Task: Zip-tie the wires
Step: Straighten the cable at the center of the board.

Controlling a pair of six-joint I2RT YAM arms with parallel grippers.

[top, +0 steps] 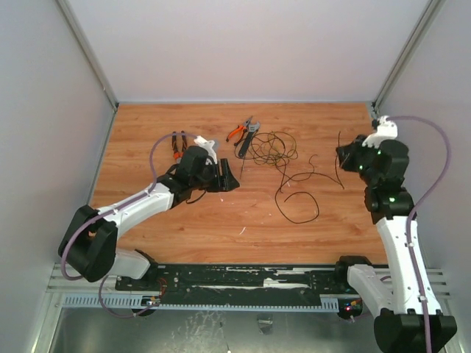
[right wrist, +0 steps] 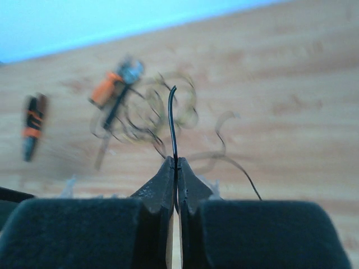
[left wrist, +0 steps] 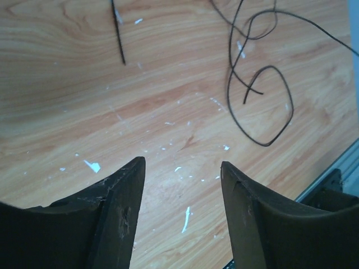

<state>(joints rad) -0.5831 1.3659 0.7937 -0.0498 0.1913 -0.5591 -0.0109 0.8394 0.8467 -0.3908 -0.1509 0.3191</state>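
Lying on the wood-grain bench [top: 184,228], far centre: the wires [top: 274,151], long thin black-brown wire in loose loops, trailing near and right to one open loop. At their far left edge: orange-handled pliers [top: 236,132] and a grey-handled cutter [top: 250,134]. Well left of those, beside the left arm: a red-and-black-handled hand tool [top: 176,145].

Item, the zip tie [top: 241,163]: thin straight black plastic strip, flat on the bench just left of the wires, its near end just beside the left gripper [top: 232,180].

Item, the left gripper in its wrist view [left wrist: 182,162]: fingers [left wrist: 120,207] parted, nothing between them. Below is bare bench [left wrist: 67,112] with white flecks [left wrist: 92,166], plain only in this view. The zip tie [left wrist: 118,33] is at the far edge and a loop of the wires [left wrist: 229,95] lies to the right.

Item, the right gripper [top: 342,156]: raised at the right of the bench, holding a strand of the wires. Only its wrist view [right wrist: 175,163] shows the pinch: fingers [right wrist: 162,190] closed on a thin black strand [right wrist: 173,123] standing upright, tip curling. The top view shows the strand [top: 341,176] as a nearly straight line passing the fingers. Beyond, blurred: the wires [right wrist: 162,112], the pliers [right wrist: 109,89] and the red-and-black tool [right wrist: 32,126].
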